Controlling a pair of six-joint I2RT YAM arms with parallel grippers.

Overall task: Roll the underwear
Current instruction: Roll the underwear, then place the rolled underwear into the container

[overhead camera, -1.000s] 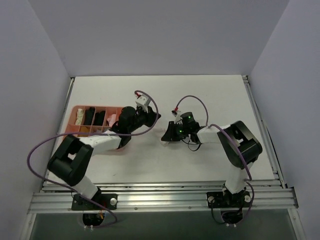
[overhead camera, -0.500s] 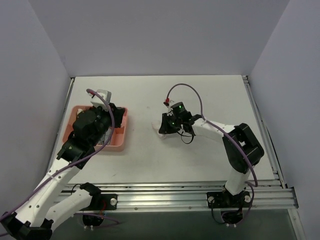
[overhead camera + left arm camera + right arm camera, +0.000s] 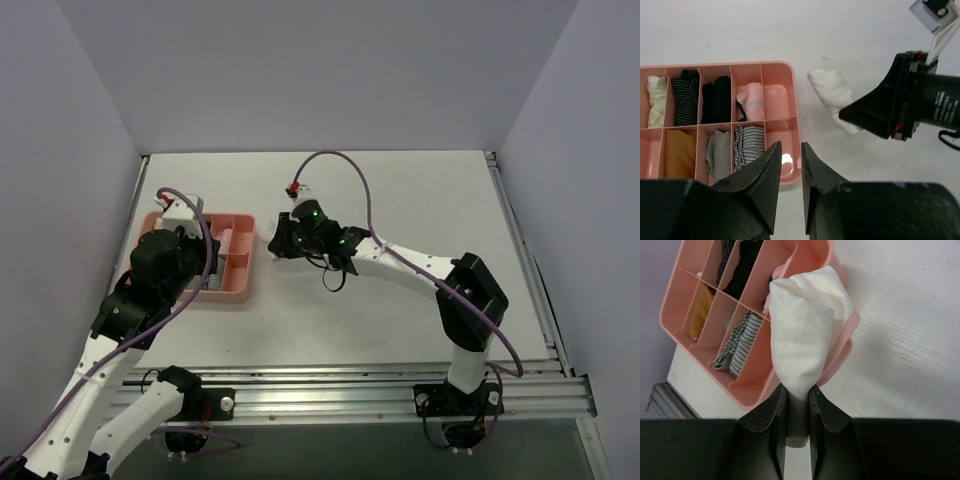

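Note:
The underwear [image 3: 805, 335] is a rolled white bundle, and my right gripper [image 3: 796, 390] is shut on its lower end. In the right wrist view the roll hangs just in front of the near corner of the pink tray [image 3: 685, 347]. Seen from the left wrist, the underwear [image 3: 832, 95] sticks out of the right gripper [image 3: 875, 112], just right of the tray [image 3: 796, 100] and above the table. My left gripper [image 3: 790, 150] hovers over the tray. Its jaws are a narrow gap apart and hold nothing.
The tray [image 3: 240, 292] lies at the table's left and is split into small compartments. They hold rolled garments: cream [image 3: 656, 100], striped [image 3: 750, 142], black [image 3: 720, 97], pink [image 3: 752, 97], orange [image 3: 680, 152] and grey [image 3: 718, 152]. The two rightmost compartments [image 3: 777, 97] have nothing in them.
My right arm has carried the underwear leftward from the table's middle to the tray's right edge. My left arm has pulled back from the middle to above the tray, its jaws a little wider.

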